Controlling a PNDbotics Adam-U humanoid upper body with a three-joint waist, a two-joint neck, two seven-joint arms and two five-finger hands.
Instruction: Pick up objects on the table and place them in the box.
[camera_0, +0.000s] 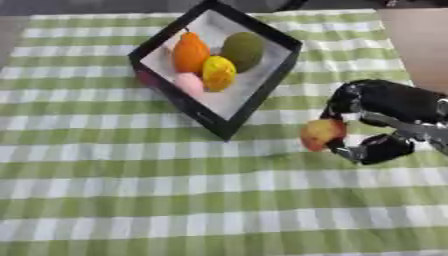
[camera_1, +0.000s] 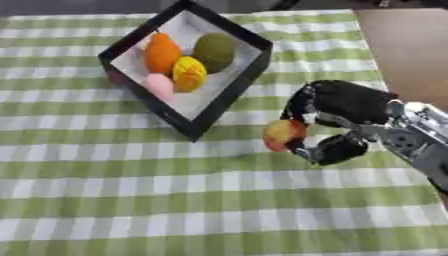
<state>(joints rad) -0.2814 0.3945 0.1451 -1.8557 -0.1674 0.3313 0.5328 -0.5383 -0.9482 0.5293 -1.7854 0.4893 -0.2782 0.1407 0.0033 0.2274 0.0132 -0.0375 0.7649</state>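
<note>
Black box (camera_0: 262, 85) already holds four fruits — the right hand (camera_1: 346, 125) grips a peach (camera_1: 284, 135) beside it, not yet placed.

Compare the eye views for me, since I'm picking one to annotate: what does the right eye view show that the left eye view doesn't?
Only the right eye view shows the silver wrist behind the black right robot hand. The left eye view adds the bare table past the cloth's left edge. Both show that hand curled round a red-yellow round fruit, and the black-rimmed white box holding orange, green, yellow and pink fruits on the green-checked tablecloth.
</note>
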